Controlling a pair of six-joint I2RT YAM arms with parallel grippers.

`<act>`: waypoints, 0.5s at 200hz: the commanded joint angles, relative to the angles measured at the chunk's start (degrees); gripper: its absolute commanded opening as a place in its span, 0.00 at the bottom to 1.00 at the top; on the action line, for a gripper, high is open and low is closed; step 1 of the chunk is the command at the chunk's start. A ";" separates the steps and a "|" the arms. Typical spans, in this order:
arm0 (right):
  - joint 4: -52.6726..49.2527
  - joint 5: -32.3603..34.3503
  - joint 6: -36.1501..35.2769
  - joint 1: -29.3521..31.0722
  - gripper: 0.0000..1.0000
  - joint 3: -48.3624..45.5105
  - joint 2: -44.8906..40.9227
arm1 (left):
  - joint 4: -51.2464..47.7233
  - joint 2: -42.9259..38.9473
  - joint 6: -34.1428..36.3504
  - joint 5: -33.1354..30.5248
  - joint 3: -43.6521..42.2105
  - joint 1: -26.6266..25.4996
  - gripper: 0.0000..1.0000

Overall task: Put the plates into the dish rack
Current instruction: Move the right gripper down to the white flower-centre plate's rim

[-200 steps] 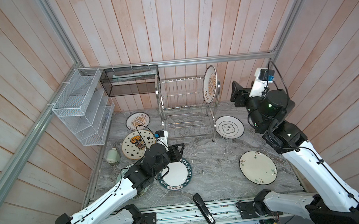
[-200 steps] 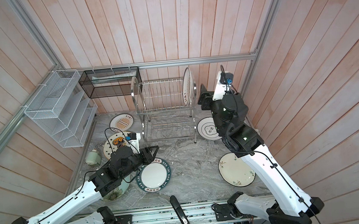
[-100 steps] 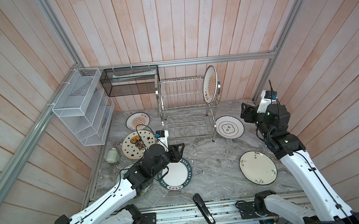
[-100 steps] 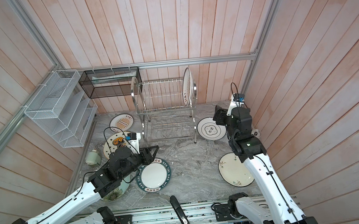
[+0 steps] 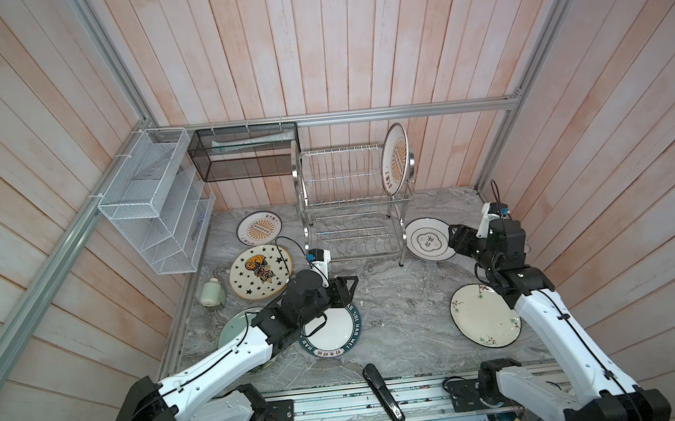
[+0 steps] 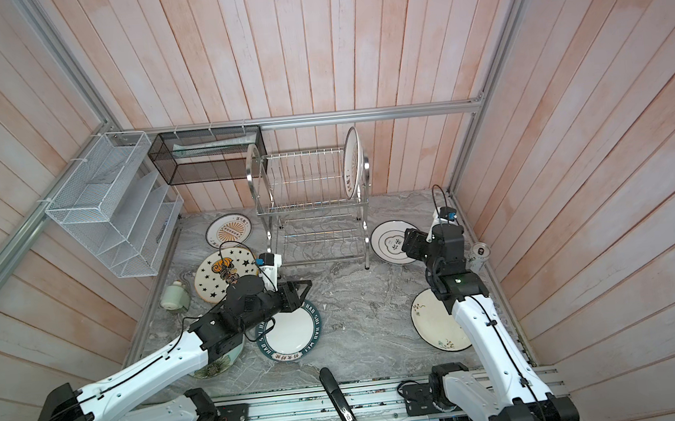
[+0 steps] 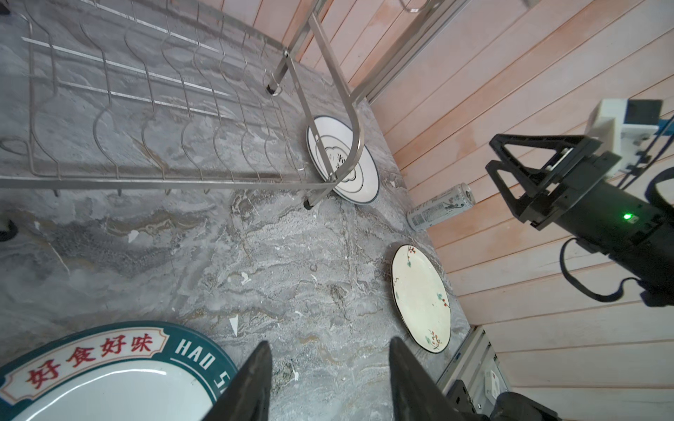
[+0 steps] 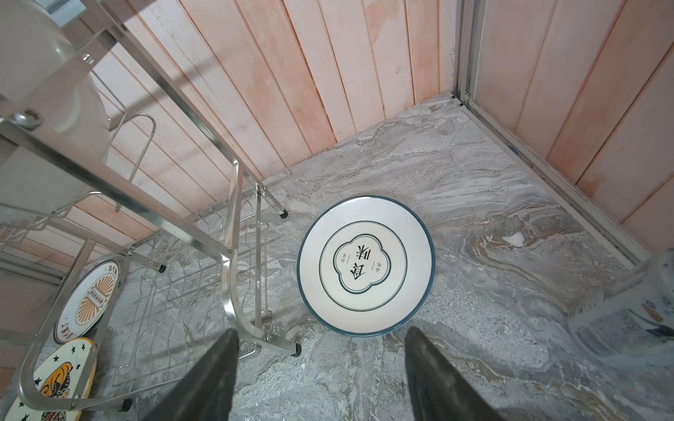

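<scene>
The dish rack [image 5: 351, 202] stands at the back with one sunburst plate [image 5: 394, 158] upright in its top tier. Flat on the marble lie a sunburst plate [image 5: 259, 228], a star plate [image 5: 260, 271], a teal lettered plate [image 5: 334, 332], a clover-marked plate [image 8: 366, 264] and a flowered plate [image 5: 482, 315]. A pale green plate [image 5: 233, 329] is partly hidden under my left arm. My left gripper [image 7: 330, 344] is open and empty, just beside the lettered plate's rim. My right gripper [image 8: 321, 331] is open and empty, well above the table by the clover plate's right edge.
A white mesh organizer [image 5: 155, 198] and a black mesh basket [image 5: 245, 153] hang on the back left walls. A pale green bottle [image 5: 211, 293] sits at the left edge, a can [image 6: 479, 254] by the right wall, and a black stapler-like tool [image 5: 381, 393] on the front rail.
My right arm has dropped from beside the rack's top tier to well above the table just right of the clover plate, its jaws narrowing slightly. The left arm has barely moved.
</scene>
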 commanded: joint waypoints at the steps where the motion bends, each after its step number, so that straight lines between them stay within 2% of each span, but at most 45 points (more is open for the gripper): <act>1: 3.44 -4.44 1.08 -3.10 0.69 -2.43 1.08 | 3.01 1.40 -1.48 2.92 -0.32 -0.23 0.53; 29: 5.31 -8.53 1.62 -6.38 0.65 -5.94 3.14 | 1.70 2.81 -1.62 3.06 0.16 -0.23 0.53; 100: 7.29 -9.39 2.45 -9.81 0.61 -8.97 7.69 | -0.63 3.17 -2.13 1.96 -0.21 -0.23 0.53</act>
